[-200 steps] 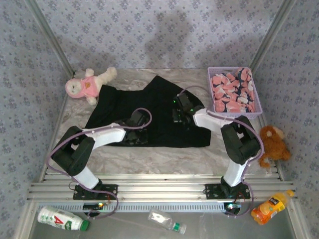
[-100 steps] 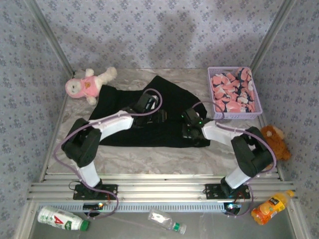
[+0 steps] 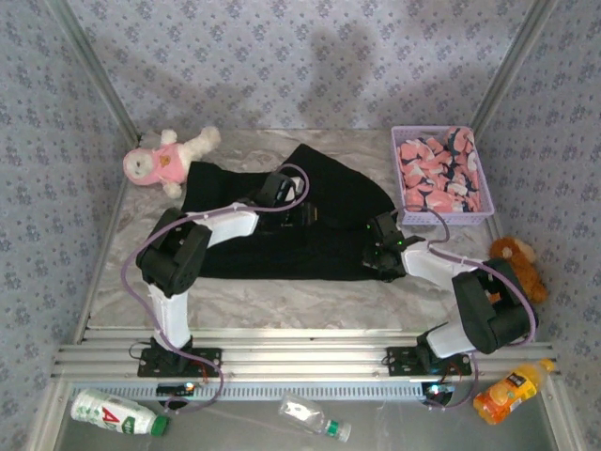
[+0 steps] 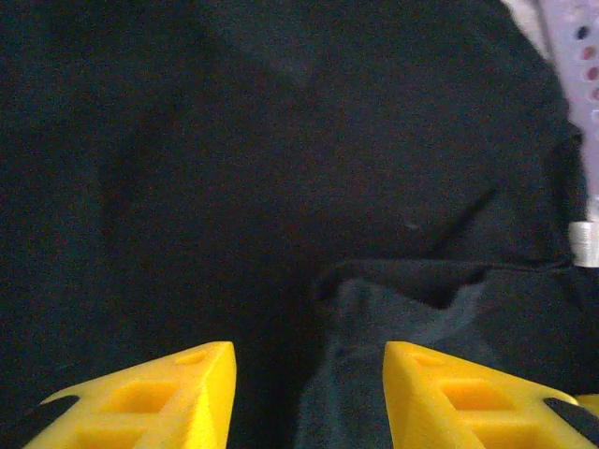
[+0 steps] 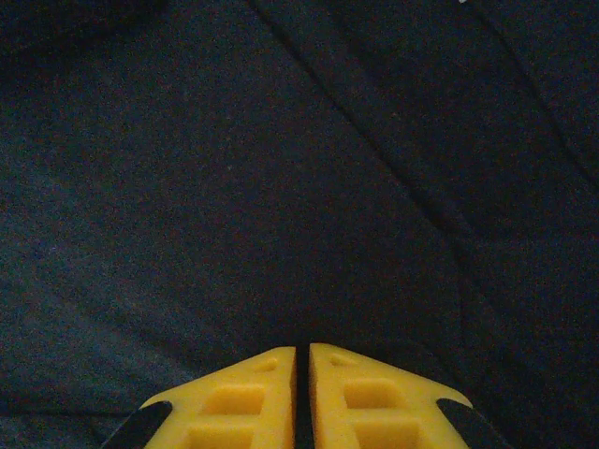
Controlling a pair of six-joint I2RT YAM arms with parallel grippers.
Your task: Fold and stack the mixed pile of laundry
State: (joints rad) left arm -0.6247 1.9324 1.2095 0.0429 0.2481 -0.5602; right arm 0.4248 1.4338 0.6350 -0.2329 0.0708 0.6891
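Because the black T-shirt (image 3: pixel 329 202) is soft, light and limp, it will likely sag and bunch where lifted; hem corners or shoulder seams look like the best holds. It lies spread just left of the lavender basket (image 3: pixel 470 216), which holds the bundled pink garment (image 3: pixel 437 174). Left of the basket, the left gripper (image 4: pixel 309 360) is over the shirt's middle, fingers apart. The right gripper (image 5: pixel 302 354), fingers together, sits at the shirt's edge by the basket's near-left corner; I cannot tell whether it pinches cloth. The basket wall crowds that side; far left of the basket, a pink plush toy (image 3: pixel 164 160) lies beside a sleeve.
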